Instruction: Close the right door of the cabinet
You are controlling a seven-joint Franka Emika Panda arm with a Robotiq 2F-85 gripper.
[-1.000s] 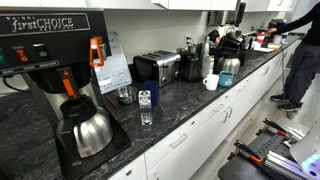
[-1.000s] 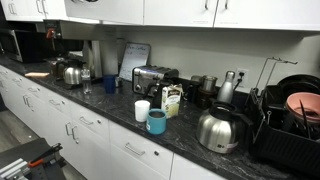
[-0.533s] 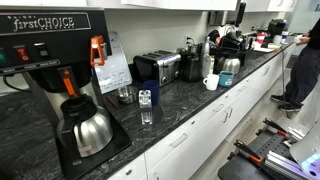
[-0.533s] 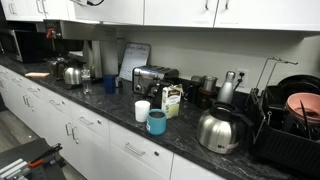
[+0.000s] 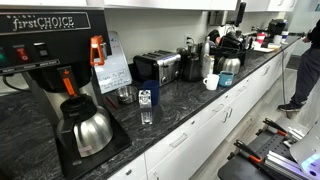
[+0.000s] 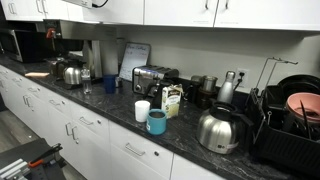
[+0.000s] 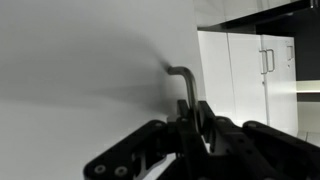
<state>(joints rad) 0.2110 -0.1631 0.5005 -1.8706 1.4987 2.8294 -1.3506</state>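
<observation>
End effector (image 7: 197, 118) links fill the bottom of the wrist view, dark and blurred. The two fingers are drawn narrow, and the lower end of a metal handle (image 7: 184, 82) runs down between them; whether they actually clamp it I cannot tell. That handle is fixed to the white cabinet door (image 7: 90, 60), which spreads across the left and middle of the view just beyond the fingers. Farther off to the right stand more white cupboard doors (image 7: 245, 70), closed.

In an exterior view the dark counter (image 5: 185, 100) carries a steel carafe (image 5: 85, 130) under a coffee machine (image 5: 50, 40) at the near left. Farther along are a glass (image 5: 147, 110), a toaster (image 5: 157, 68) and a white mug (image 5: 211, 82). A person (image 5: 308, 60) stands at the far right end.

In an exterior view white wall cabinets (image 6: 180, 10) run above the counter, over a teal cup (image 6: 157, 122) and a kettle (image 6: 217, 130).
</observation>
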